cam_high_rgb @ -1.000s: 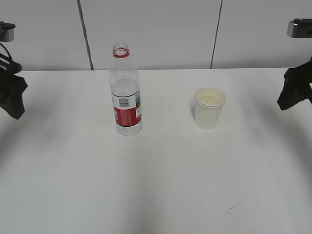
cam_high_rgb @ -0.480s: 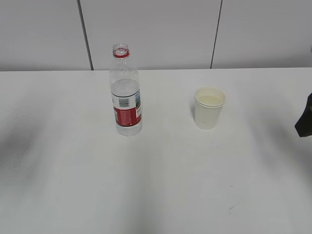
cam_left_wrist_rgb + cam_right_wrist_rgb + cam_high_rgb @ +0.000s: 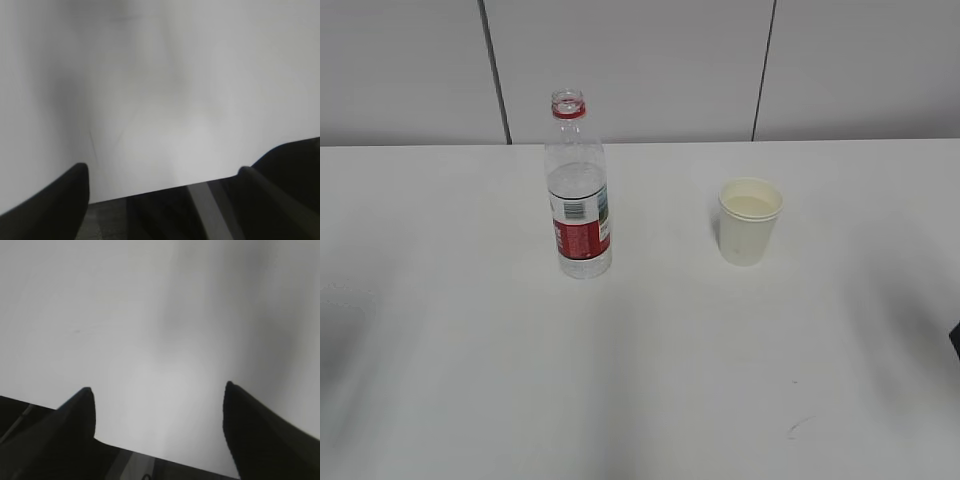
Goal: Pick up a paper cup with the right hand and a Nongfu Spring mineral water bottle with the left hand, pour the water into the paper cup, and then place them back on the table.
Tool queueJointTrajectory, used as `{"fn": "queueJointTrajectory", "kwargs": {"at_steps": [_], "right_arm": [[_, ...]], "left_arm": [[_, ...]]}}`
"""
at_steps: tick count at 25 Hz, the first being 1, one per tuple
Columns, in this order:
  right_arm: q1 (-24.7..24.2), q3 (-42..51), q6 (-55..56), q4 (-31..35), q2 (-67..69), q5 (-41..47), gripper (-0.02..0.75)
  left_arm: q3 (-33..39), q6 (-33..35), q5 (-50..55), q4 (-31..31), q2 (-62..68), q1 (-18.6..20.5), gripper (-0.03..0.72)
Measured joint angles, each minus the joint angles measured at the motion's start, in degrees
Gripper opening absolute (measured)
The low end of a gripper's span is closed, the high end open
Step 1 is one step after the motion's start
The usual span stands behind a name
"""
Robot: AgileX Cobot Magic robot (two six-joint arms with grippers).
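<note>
The Nongfu Spring mineral water bottle [image 3: 579,190] stands upright and uncapped on the white table [image 3: 650,370], left of centre, with water in its lower part. The paper cup [image 3: 750,220] stands upright to its right, with liquid inside. Both arms are out of the exterior view, except a dark sliver at the right edge [image 3: 955,340]. My left gripper [image 3: 162,170] is open and empty over the table near its edge. My right gripper [image 3: 159,390] is open and empty over bare table. Neither wrist view shows the bottle or the cup.
A grey panelled wall [image 3: 640,60] stands behind the table's far edge. A small dark scuff mark [image 3: 798,427] lies on the table at the front right. A dark gap shows beyond the table edge in the left wrist view [image 3: 165,215].
Both arms have drawn back out of the exterior view, the left off the left side, the right down and off the right side. The bottle and cup have not moved.
</note>
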Motion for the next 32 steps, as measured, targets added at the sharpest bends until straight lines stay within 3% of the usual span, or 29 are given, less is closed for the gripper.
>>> {"fn": "queueJointTrajectory", "kwargs": {"at_steps": [8, 24, 32], "right_arm": [[0.0, 6.3, 0.0, 1.8, -11.5, 0.7, 0.591], [0.0, 6.9, -0.2, 1.8, -28.6, 6.8, 0.591], [0.0, 11.8, -0.3, 1.8, -33.5, 8.0, 0.591]], "left_arm": [[4.6, 0.0, -1.5, -3.3, -11.1, 0.0, 0.544], [6.5, 0.0, 3.7, -3.5, -28.9, 0.0, 0.544], [6.5, 0.0, 4.1, -3.5, -42.0, 0.0, 0.544]]}}
